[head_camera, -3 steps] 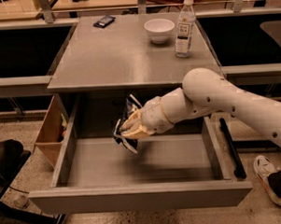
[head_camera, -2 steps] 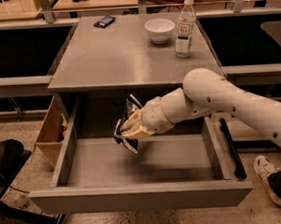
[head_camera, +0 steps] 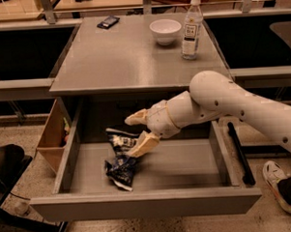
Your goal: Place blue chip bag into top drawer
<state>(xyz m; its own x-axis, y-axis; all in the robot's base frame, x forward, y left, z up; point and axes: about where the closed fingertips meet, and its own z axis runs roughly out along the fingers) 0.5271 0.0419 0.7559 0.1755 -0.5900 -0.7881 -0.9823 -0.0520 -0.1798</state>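
The blue chip bag (head_camera: pixel 119 158) lies crumpled on the floor of the open top drawer (head_camera: pixel 144 204), left of its middle. My gripper (head_camera: pixel 136 133) hangs inside the drawer just above and right of the bag. It is open, with one cream finger (head_camera: pixel 135 118) raised toward the back and the other finger (head_camera: pixel 143 145) pointing down, its tip just over the bag's upper right. The bag is free of the fingers. My white arm reaches in from the right.
On the grey cabinet top (head_camera: pixel 109 61) stand a white bowl (head_camera: pixel 165 30), a clear water bottle (head_camera: pixel 191 28) and a flat black phone-like object (head_camera: pixel 108 22). A light wooden box (head_camera: pixel 53 136) hangs at the drawer's left. A shoe (head_camera: pixel 276 185) is at the right.
The gripper has opened and let go of the bag. The bag has dropped from the fingers onto the drawer floor.
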